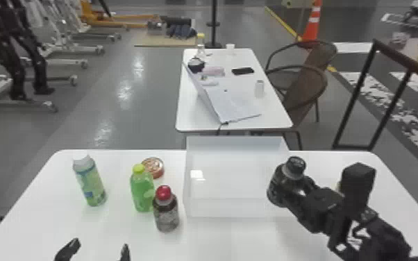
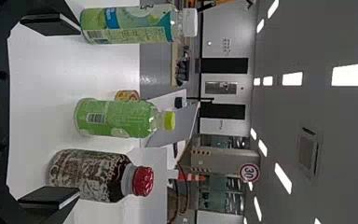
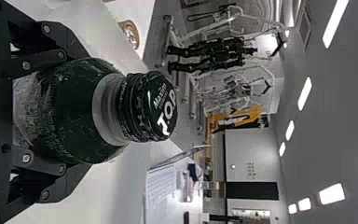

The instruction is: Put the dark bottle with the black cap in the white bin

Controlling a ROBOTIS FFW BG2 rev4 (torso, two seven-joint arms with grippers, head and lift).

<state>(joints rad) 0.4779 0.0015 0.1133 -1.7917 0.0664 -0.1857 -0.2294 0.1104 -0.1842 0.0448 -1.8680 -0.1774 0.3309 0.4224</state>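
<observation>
At the right side of the white bin [image 1: 236, 208], the right gripper [image 1: 297, 192] has its jaws clamped round the dark bottle with the black cap [image 1: 281, 187], white lettering across the cap. Left of the bin stand a red-capped bottle [image 1: 166, 215], a green bottle [image 1: 141, 191], a round tin [image 1: 154, 167] and, farthest out, a white-capped bottle [image 1: 90, 184] with a printed label; the left gripper [image 1: 101, 243], jaws apart, is nearer the camera than the bin. The bin sits on a white table [image 1: 114, 229], with a laptop [image 1: 232, 104] on another table [image 1: 191, 121] beyond.

Dk. bottle [image 3: 81, 109]: smooth, glossy. Blk. cap [image 3: 137, 107]: ridged side, semi-gloss. White bin [image 1: 225, 209]: smooth plastic, slight sheen. Red-capped bottle [image 2: 86, 172]: glossy, shiny wrap. Green bottle [image 2: 128, 119]: plastic, glossy. Tabletop [image 1: 55, 218]: smooth, lt. sheen. Flr. [image 1: 149, 104]: smooth, glossy.
</observation>
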